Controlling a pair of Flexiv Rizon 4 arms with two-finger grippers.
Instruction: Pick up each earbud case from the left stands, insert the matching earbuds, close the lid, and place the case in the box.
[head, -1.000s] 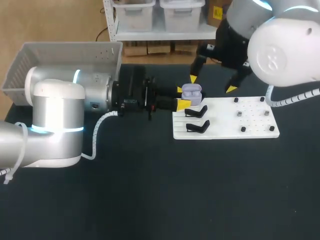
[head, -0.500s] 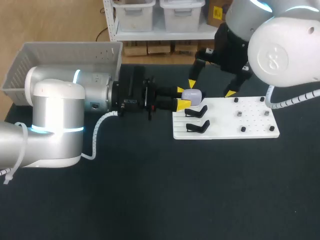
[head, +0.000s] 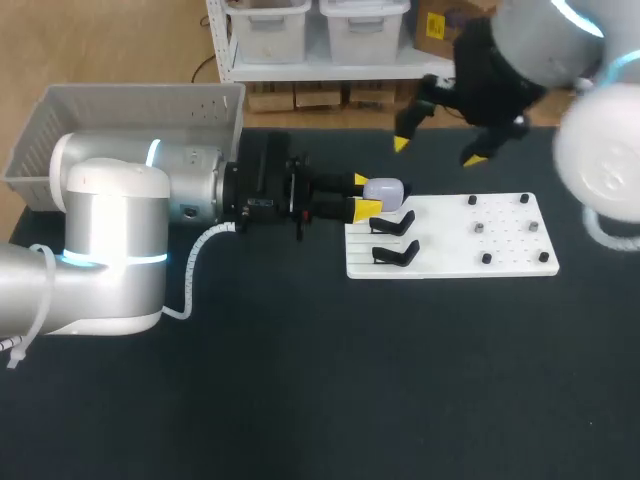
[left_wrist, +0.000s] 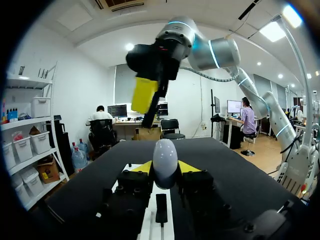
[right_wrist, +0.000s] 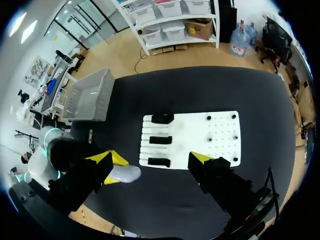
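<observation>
A pale lilac earbud case (head: 386, 188) with its lid down hangs over the far left corner of the white board (head: 450, 252). My left gripper (head: 366, 193) is shut on it from both sides. The left wrist view has the case (left_wrist: 165, 159) upright between the yellow tips of that gripper (left_wrist: 165, 168). My right gripper (head: 437, 150) is open and empty, raised behind the board and clear of the case. Looking down past the right gripper (right_wrist: 155, 160), I see the case (right_wrist: 126, 173) beside one finger. Three black stands (head: 394, 222) (head: 397, 254) are empty.
A grey box (head: 130, 108) sits at the table's back left, behind my left arm (head: 150, 215). Several small pegs (head: 479, 227) dot the right half of the board. Dark table surface lies open in front of the board.
The case's lid, open a second ago, is now down. My right gripper has lifted off. The left arm has held still.
</observation>
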